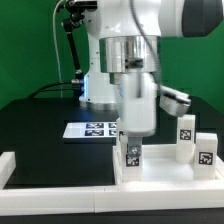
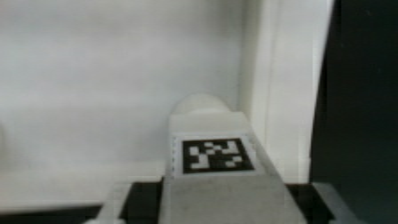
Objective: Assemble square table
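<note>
The gripper (image 1: pixel 131 143) is down over the square tabletop (image 1: pixel 160 168), jaws clamped on one tagged leg (image 1: pixel 132 153) — the wrist view shows that leg (image 2: pixel 217 150) right btwn the fingers (image 2: pixel 125 203), tag facing the cam, pale slab surface (image 2: pixel 107 80) behind it. Held leg sits upright on the slab near its front edge. Two more legs (image 1: pixel 186 134) (image 1: pixel 205 150) stand upright on the far side of the slab, towards the exterior view's right. The marker board (image 1: pixel 92 130) lies flat on the black table (image 1: pixel 40 125) — just behind the slab. A white border rail (image 1: pixel 20 170) runs beside the slab.
</note>
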